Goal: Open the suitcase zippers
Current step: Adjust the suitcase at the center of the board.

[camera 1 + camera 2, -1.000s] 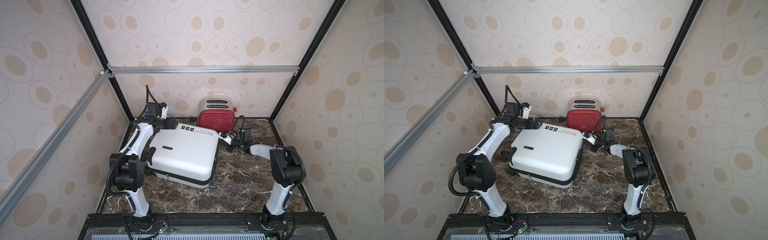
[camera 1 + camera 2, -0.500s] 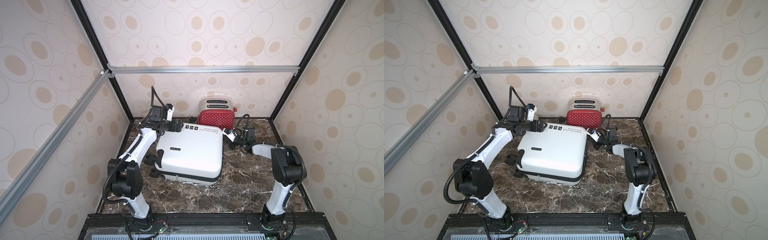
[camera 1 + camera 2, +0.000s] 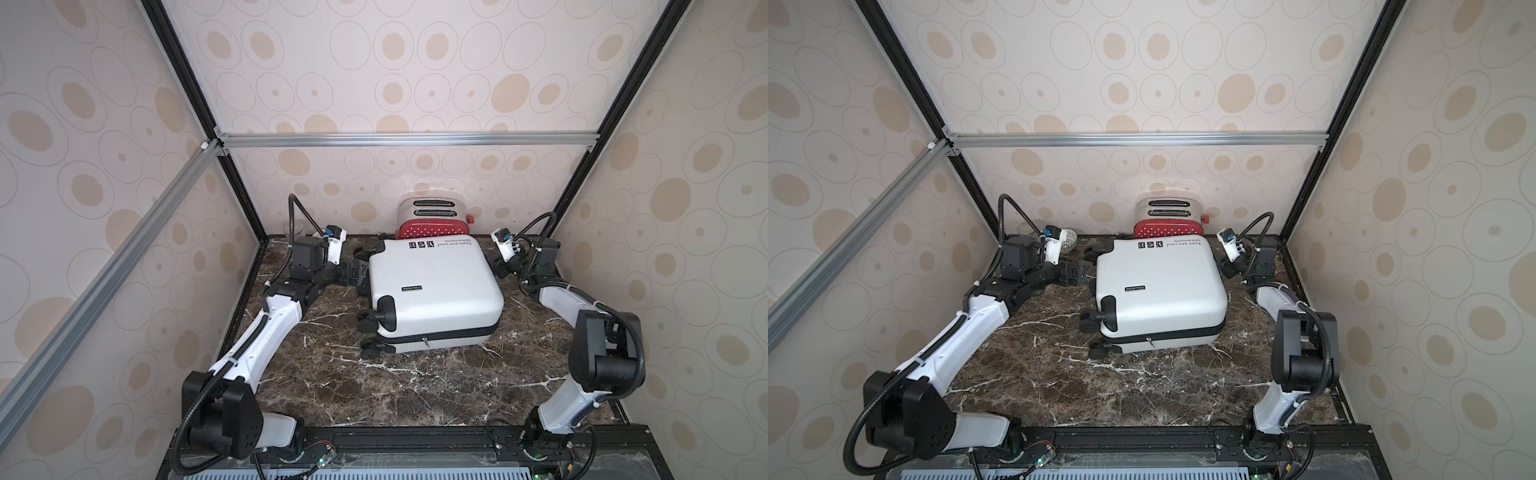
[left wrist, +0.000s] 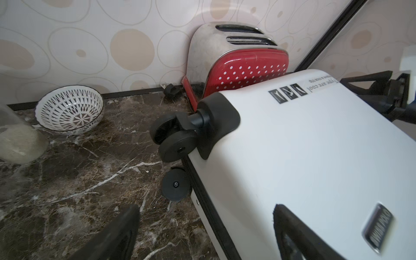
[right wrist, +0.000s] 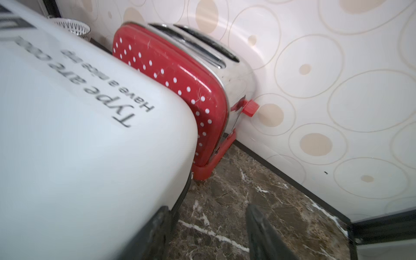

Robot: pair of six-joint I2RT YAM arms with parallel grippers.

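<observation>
At either flank of suitcase (image 3: 434,286), flat on worktop (image 3: 374,386) just before toaster (image 3: 432,226): left jaws and right jaws apart, empty. Suggest bracing shell, pinching near-side zipper pull (image 3: 426,341), dragging along seam.

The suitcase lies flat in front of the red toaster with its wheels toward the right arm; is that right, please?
Not quite: the suitcase lies flat in front of the red toaster, but its wheels face the left arm, not the right, as both top views show.
</observation>
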